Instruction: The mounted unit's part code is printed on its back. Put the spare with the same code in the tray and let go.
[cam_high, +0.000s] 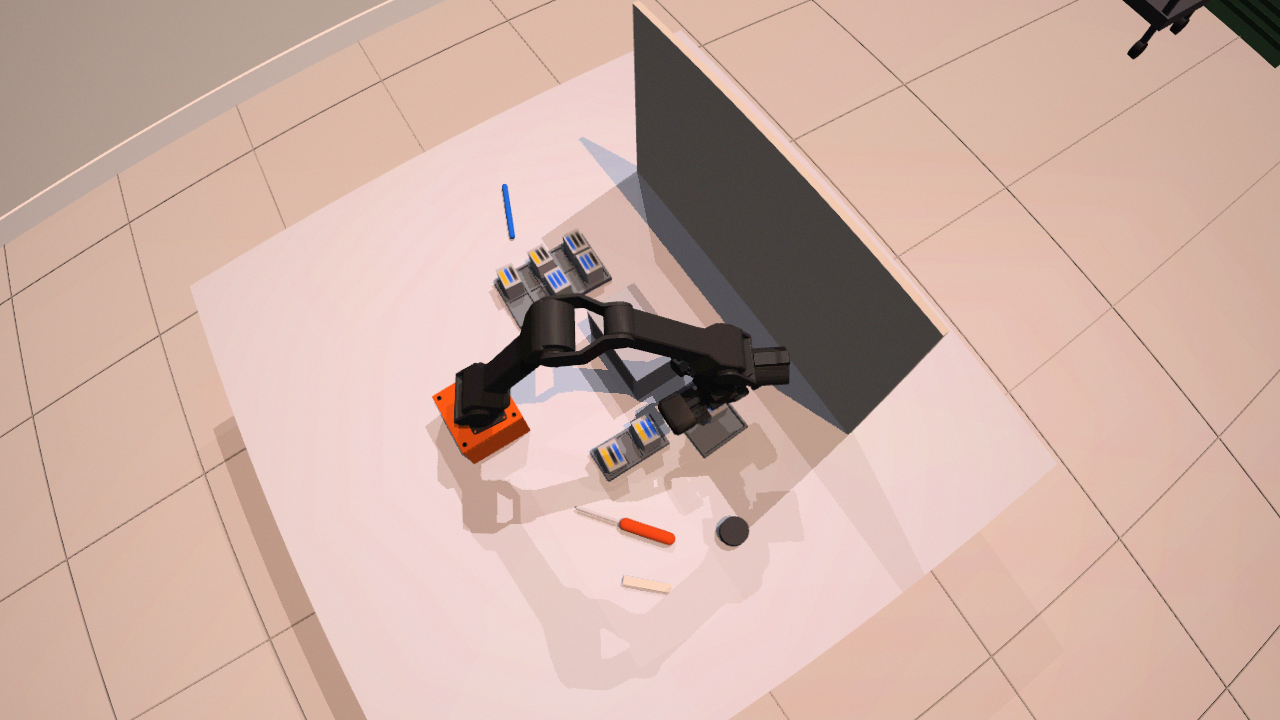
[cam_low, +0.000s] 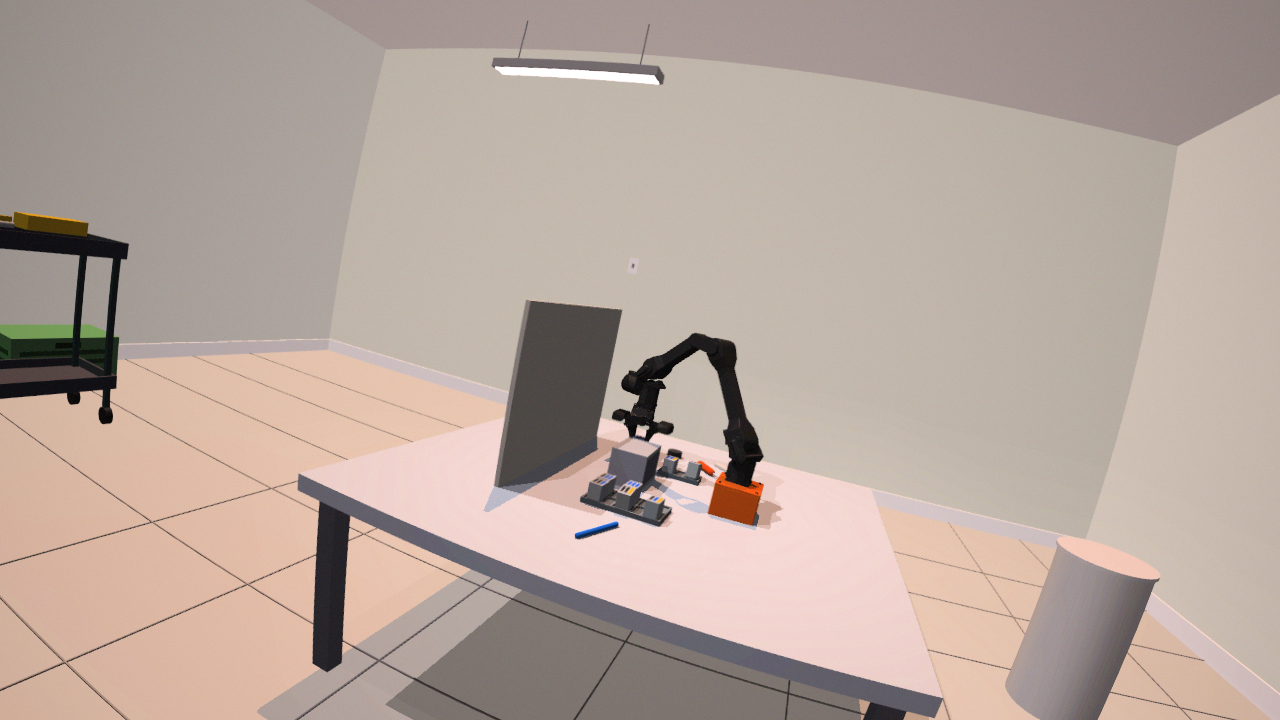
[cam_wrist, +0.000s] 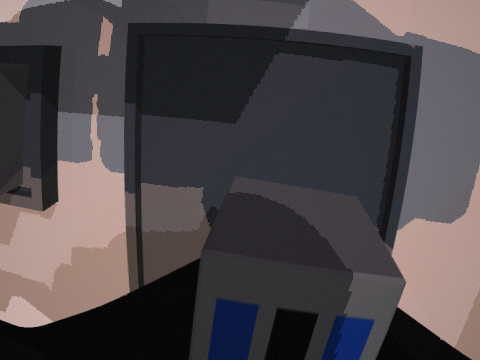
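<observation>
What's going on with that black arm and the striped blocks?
The arm's gripper holds a block with blue, black and blue stripes, over a shallow tray. It has not let go. Other striped blocks stand in two racks on the table. The stripes seem to be part codes, but the code to match can't be seen here.
</observation>
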